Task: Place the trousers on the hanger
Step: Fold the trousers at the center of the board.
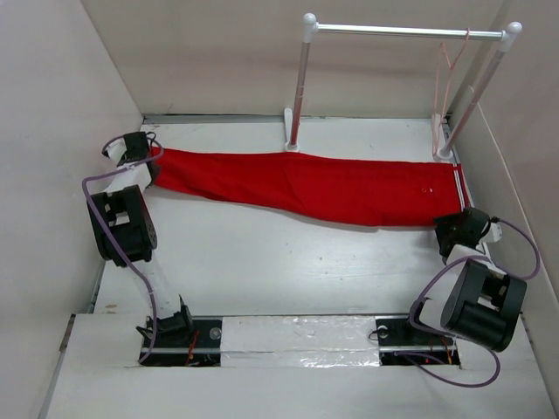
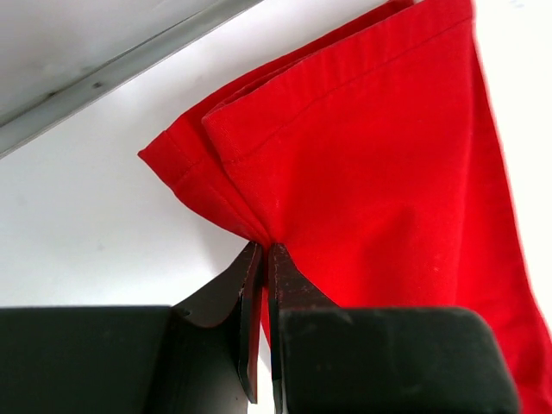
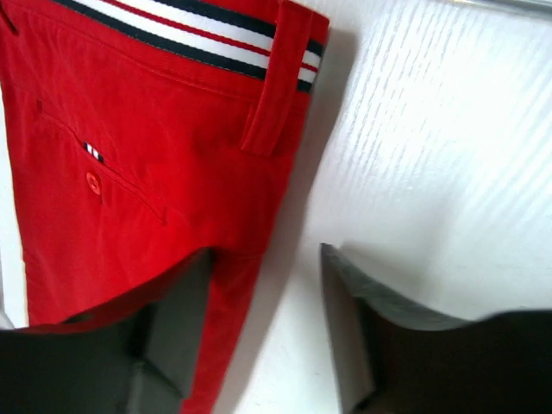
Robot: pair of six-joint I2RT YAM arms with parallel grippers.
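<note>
Red trousers (image 1: 306, 185) lie stretched 9 to 3 o'clock; left hand (image 2: 263, 259) clamped on hem (image 2: 216, 129), probably anchoring; right hand (image 3: 266, 252) apart astride waistband (image 3: 216, 39) corner, poised to grip.

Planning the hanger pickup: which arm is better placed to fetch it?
Probably right. The right pincer is open and empty at the waistband end, nearest the hanger; the left pincer is shut on the trousers at the hem, far across.

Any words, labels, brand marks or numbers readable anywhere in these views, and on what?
None can be read. The trousers carry only a striped waistband and a tiny striped tab by the pocket, with no lettering visible. The rack and table show no marks.
</note>
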